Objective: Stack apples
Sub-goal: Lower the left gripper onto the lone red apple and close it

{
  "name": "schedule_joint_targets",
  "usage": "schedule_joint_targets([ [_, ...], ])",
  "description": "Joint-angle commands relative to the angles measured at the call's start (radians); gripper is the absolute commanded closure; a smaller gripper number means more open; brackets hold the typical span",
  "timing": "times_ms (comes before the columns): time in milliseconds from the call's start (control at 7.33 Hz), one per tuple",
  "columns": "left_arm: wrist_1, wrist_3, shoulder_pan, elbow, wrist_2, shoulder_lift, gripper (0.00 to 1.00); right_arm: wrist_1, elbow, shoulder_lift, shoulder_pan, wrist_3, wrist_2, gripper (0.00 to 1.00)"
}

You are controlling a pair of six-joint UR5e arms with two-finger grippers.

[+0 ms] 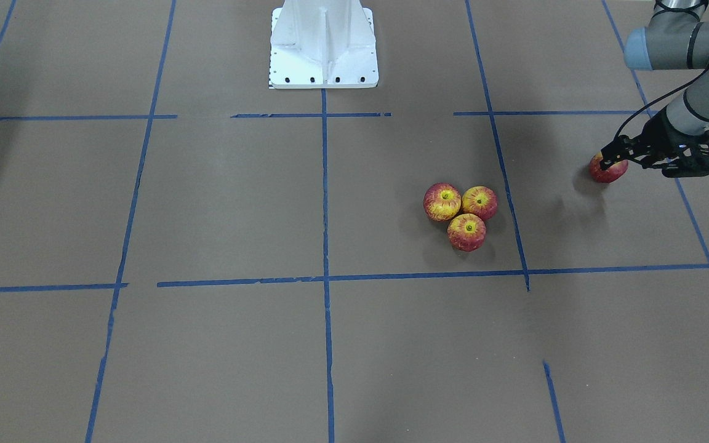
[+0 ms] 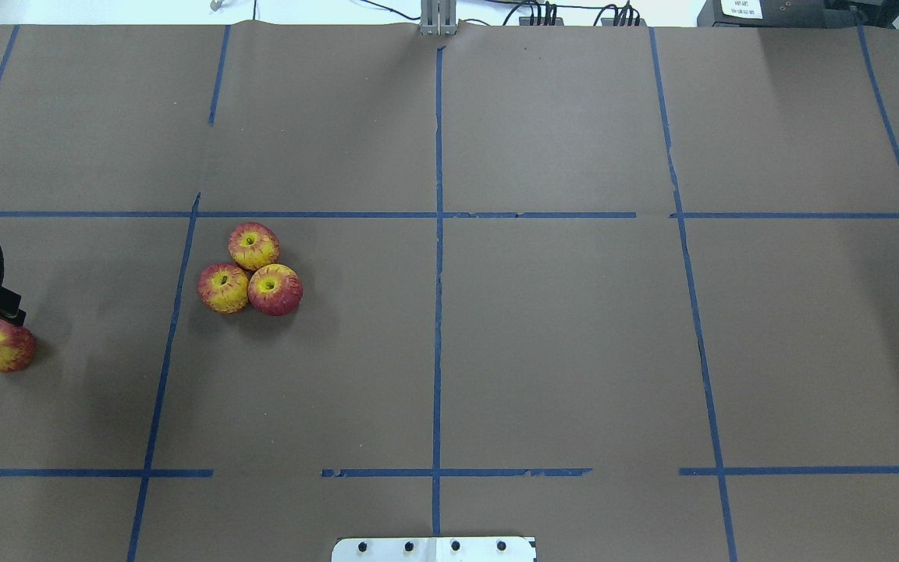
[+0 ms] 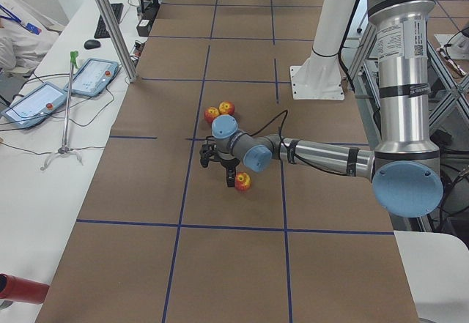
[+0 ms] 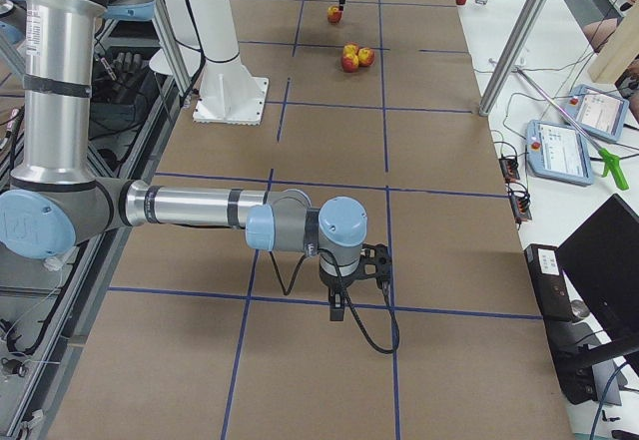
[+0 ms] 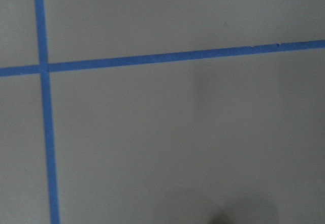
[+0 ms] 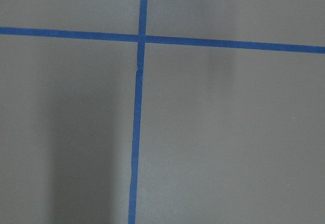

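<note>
On my overhead feed, the left gripper sits at the far left edge, only partly in shot. Its black fingers reach in just above the lone apple. That apple rests dimple up on the brown counter, with its shadow close beside it. It lies well apart from the others, left of the nearest blue tape line.

On the front-facing feed the fingertips overlap the top of the apple, but I cannot tell whether they touch it. The fingers are set wide apart.

Moving right across that tape line, I see the three apples huddled in a tight triangle, touching one another. There is a left apple, a far apple and a right apple. All three sit side by side on the counter with their dimples up.

Further right, the centre tape line runs down toward the white base plate at the bottom edge.

The right gripper shows only on the side camera at the robot's right end. It points down, well above the counter, just beside a tape line. From there I can tell that its fingers are wide open. Its wrist feed gives me only brown paper and a tape crossing.
</note>
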Motion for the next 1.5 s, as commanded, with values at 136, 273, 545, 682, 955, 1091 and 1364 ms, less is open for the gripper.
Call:
schedule_joint_targets([
  [136, -0.002, -0.015, 0.041, 0.018, 0.010, 0.004, 0.00, 0.000, 0.000, 0.000, 0.000, 0.000, 0.000, 0.00],
  [273, -0.002, -0.017, 0.049, 0.022, 0.010, 0.004, 0.00, 0.000, 0.000, 0.000, 0.000, 0.000, 0.000, 0.00],
  [545, -0.002, -0.017, 0.077, 0.062, 0.010, -0.001, 0.00, 0.000, 0.000, 0.000, 0.000, 0.000, 0.000, 0.00],
  [682, -0.003, -0.017, 0.092, 0.077, 0.010, -0.007, 0.00, 0.000, 0.000, 0.000, 0.000, 0.000, 0.000, 0.00],
  [955, -0.029, -0.020, 0.095, 0.073, 0.010, -0.007, 0.72, 0.000, 0.000, 0.000, 0.000, 0.000, 0.000, 0.00],
  [1091, -0.026, -0.021, 0.089, 0.047, 0.010, -0.007, 1.00, 0.000, 0.000, 0.000, 0.000, 0.000, 0.000, 0.00],
  [1364, 0.094, -0.023, 0.043, -0.188, 0.001, 0.001, 1.00, 0.000, 0.000, 0.000, 0.000, 0.000, 0.000, 0.00],
])
